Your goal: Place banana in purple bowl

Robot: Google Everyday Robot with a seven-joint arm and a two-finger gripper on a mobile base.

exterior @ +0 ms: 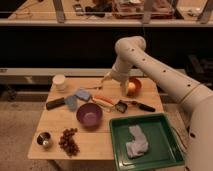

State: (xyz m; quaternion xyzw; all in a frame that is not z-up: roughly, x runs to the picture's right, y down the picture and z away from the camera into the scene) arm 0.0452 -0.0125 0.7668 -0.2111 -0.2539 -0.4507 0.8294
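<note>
The banana (106, 104) lies on the wooden table (55, 122), pale yellow, just under an orange-red carrot-like stick (101, 98). The purple bowl (90, 114) stands upright to the left and in front of it, with nothing showing inside. My gripper (107, 79) hangs over the back middle of the table, behind the banana and above it, apart from both banana and bowl.
An orange-brown bowl (133, 86) with a pale fruit stands right of the gripper. A green tray (165, 150) holds a white cloth (136, 142). Also on the table are blue sponges (82, 94), a black tool (136, 105), a white cup (59, 81), a metal cup (44, 140) and grapes (69, 141).
</note>
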